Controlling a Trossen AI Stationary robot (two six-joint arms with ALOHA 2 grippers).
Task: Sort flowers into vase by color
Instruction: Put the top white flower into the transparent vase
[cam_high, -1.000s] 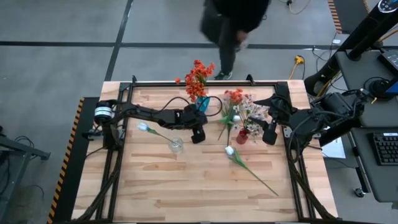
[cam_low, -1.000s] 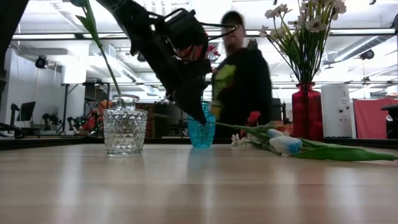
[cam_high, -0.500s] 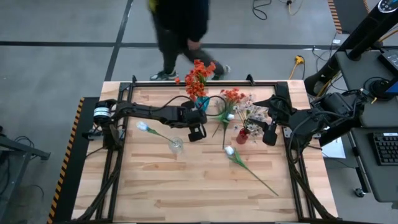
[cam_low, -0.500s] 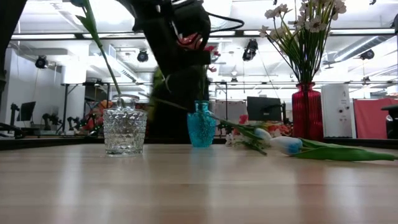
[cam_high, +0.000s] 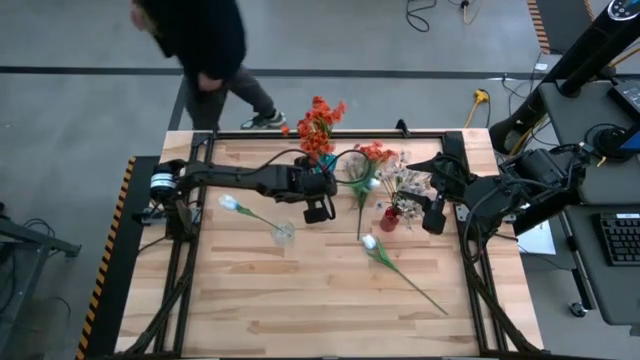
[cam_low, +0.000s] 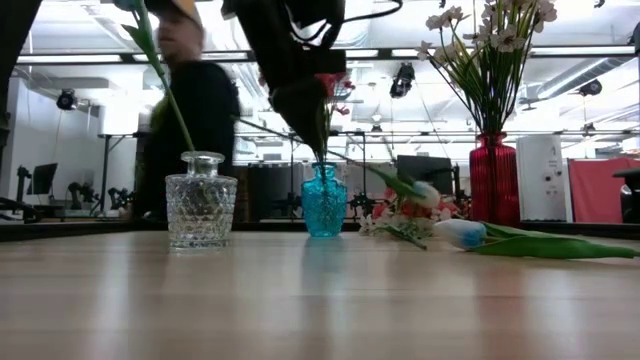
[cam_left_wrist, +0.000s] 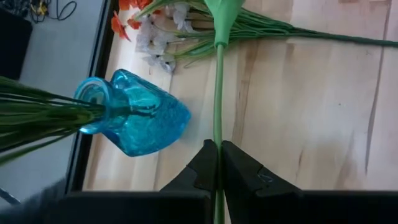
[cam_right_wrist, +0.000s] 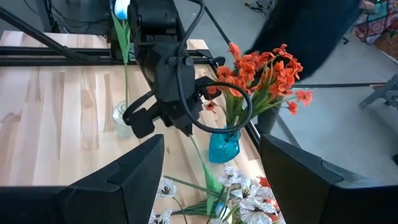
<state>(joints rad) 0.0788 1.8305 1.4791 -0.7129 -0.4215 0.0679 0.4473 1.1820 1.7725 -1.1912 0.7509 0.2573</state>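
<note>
My left gripper (cam_high: 318, 208) is shut on a white tulip's green stem above the table's far middle, just near of the blue vase (cam_high: 325, 166) that holds orange-red sprays (cam_high: 318, 125). The tulip's bud (cam_low: 425, 192) hangs low over loose orange and pale flowers (cam_high: 378, 160). A clear glass vase (cam_high: 285, 234) holds one white tulip (cam_high: 230, 203). The red vase (cam_high: 390, 219) holds pale blossom bunches (cam_low: 485, 40). Another white tulip (cam_high: 371, 242) lies flat on the wood. My right gripper (cam_high: 433, 215) waits open to the right of the red vase. My left gripper pinches the tulip's stem (cam_left_wrist: 217, 134) between its two fingers, partway along it. The fingers point down from above. The stem slants down from the fingers toward the bud (cam_right_wrist: 217, 208), and its free end (cam_low: 245, 122) sticks out on the other side. Whether the bud touches the loose flowers, I cannot tell.
A person (cam_high: 200, 50) walks past beyond the table's far edge. A black rail (cam_high: 300, 134) runs along that edge. Bare wood (cam_high: 300, 300) fills the table's near half, apart from the lying tulip's long stem (cam_high: 420, 292).
My left gripper has risen and moved a little toward the far edge, still shut on the stem. The tulip's stem has come up from nearly flat into a slant, and its bud has lifted slightly. The person has walked leftward behind the table.
</note>
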